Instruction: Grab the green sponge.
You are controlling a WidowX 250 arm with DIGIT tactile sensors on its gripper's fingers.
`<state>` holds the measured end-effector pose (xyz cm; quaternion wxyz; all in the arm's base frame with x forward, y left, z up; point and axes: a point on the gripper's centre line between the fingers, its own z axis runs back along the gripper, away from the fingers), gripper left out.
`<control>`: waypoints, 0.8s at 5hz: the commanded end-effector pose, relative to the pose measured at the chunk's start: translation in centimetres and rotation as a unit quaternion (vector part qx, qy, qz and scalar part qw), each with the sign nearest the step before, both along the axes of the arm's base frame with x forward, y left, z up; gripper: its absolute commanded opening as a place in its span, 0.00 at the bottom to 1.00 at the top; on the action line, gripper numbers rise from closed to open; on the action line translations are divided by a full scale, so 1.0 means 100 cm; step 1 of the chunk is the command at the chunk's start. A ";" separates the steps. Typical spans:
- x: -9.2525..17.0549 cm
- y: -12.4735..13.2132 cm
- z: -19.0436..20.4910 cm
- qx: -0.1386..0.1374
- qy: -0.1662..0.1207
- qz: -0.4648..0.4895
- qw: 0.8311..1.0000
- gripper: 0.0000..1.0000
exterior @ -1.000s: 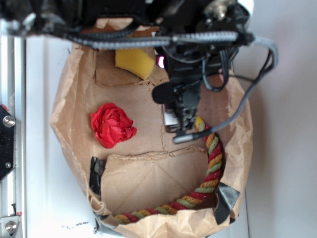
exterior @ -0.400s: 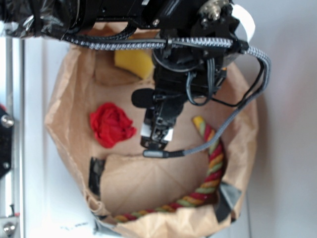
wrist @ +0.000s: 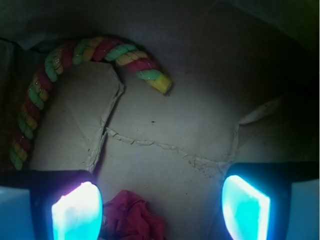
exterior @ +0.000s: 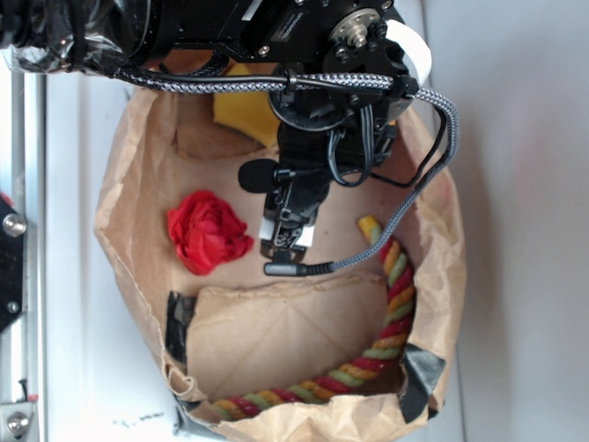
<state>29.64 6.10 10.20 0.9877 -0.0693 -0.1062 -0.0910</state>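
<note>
Over the brown paper bag's floor [exterior: 276, 322], the open, empty pincer [wrist: 160, 205] has swung left from the rope side, yet the yellow foam sponge [exterior: 241, 112] lies behind it, ungrasped.

A: What crowds the paper bag [exterior: 129, 184]?
B: Its crumpled walls ring everything. The rope [exterior: 398, 304] hugs the wall on one side, and the red paper ball [exterior: 209, 232] sits near the opposite wall.
A: Any open floor?
B: Bare paper lies between ball and rope. In the wrist view the hand [wrist: 160, 210] is spread, the ball just beside one finger [wrist: 75, 210].
</note>
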 end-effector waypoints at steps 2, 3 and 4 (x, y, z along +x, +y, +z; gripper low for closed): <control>0.010 0.015 0.011 0.112 -0.047 -0.080 0.989 1.00; 0.005 0.025 0.007 0.121 -0.053 -0.106 0.986 1.00; -0.004 0.037 0.012 0.107 -0.058 -0.118 0.986 1.00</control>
